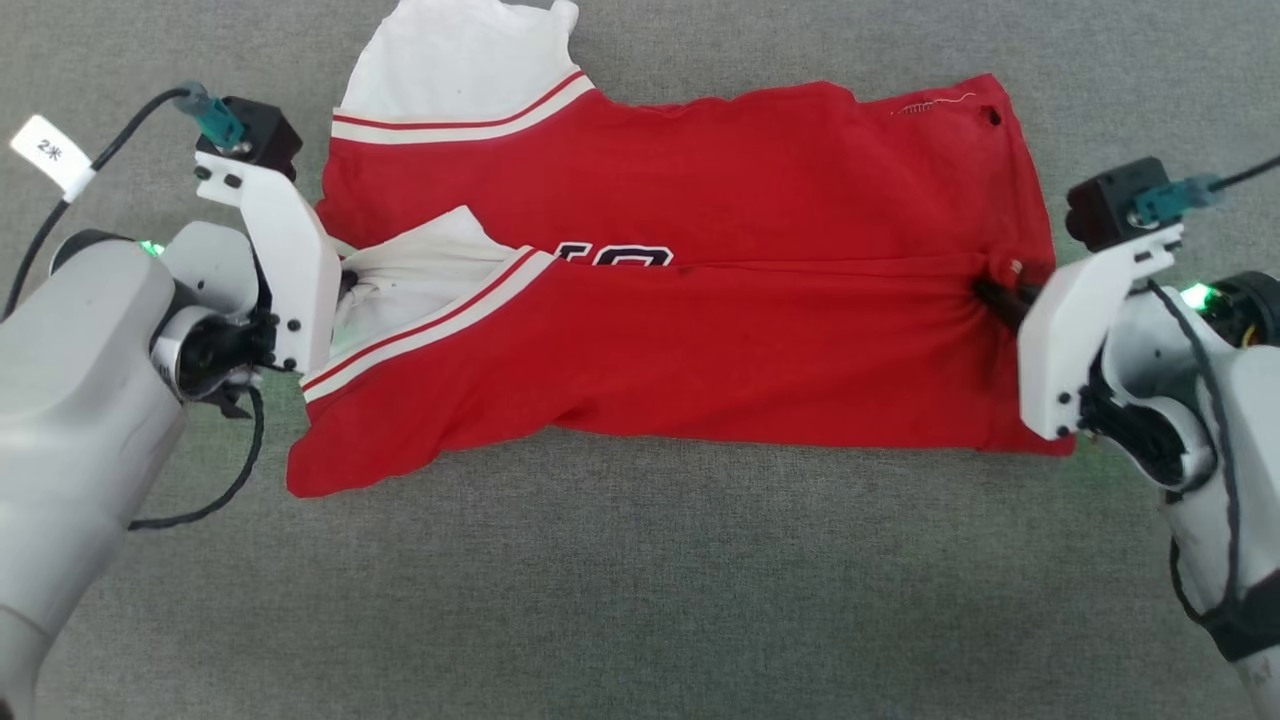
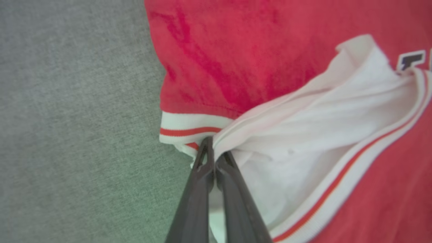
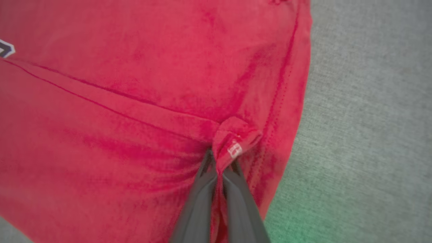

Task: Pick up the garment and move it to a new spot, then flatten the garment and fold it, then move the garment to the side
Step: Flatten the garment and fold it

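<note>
1. Pinching the bunched white sleeve [image 1: 400,275] at mid-left of the head view, the left gripper [image 1: 348,285] has its fingers clamped together on the cloth. The left wrist view shows the same grip [image 2: 212,148], with the striped sleeve edge right at the tips.
2. Spread between the two arms, the garment [image 1: 700,340] lies on the grey surface [image 1: 640,600] across the upper middle of the frame. Its near half looks folded up, ending at a straight crease just below the printed numerals [image 1: 612,256].
3. At mid-right, the right gripper [image 1: 990,290] is closed on a puckered bit of the hem [image 3: 236,141], seen in close-up in the right wrist view [image 3: 219,162].
4. The step appears to be the lengthwise fold. To do it well, I would keep an even, light tension between both pinches, carry them together at matching height so the crease stays straight, and lay the edge down before letting go. Pulling unevenly would likely skew the fold or drag the thin fabric.
5. The long axis runs left to right across the frame. The sleeve end points left, with the other sleeve [image 1: 460,60] sticking up at upper left, and the hem end points right.
</note>
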Controlling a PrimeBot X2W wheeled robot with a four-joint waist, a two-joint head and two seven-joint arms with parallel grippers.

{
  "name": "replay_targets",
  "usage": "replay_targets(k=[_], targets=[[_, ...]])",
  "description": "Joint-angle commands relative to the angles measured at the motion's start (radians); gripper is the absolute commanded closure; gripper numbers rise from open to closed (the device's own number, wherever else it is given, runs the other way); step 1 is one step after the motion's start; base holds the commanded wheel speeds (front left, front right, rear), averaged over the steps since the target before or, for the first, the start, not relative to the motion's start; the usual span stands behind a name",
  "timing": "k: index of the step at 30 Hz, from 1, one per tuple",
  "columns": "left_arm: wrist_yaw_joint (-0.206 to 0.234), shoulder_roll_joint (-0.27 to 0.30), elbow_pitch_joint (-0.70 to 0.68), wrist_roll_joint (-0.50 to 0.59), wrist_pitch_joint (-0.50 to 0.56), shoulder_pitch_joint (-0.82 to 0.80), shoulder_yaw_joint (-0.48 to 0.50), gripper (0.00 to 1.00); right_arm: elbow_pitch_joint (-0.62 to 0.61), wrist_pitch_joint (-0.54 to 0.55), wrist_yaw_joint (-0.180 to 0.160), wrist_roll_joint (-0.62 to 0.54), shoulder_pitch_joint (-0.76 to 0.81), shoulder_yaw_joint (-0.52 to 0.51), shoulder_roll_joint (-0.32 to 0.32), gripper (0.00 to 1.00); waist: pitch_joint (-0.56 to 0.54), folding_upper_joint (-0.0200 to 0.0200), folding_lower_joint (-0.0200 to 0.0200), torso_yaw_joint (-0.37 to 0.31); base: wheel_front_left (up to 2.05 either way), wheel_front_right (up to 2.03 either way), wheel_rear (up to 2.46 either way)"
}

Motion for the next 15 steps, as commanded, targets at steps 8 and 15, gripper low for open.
replay_targets(k=[8,15], targets=[[-0.015,-0.024,0.085,0.007,-0.024,-0.061,0.004,0.0,0.056,-0.027,-0.003,0.032,-0.033,0.064,-0.024,0.0,-0.023,-0.0001,0.0,0.009,0.0,0.0,0.0],[0.014,0.025,0.001,0.005,0.007,-0.043,0.002,0.0,-0.043,-0.125,-0.003,0.021,0.027,-0.004,-0.043,0.0,-0.064,-0.0001,0.0,0.021,0.0,0.0,0.0]])
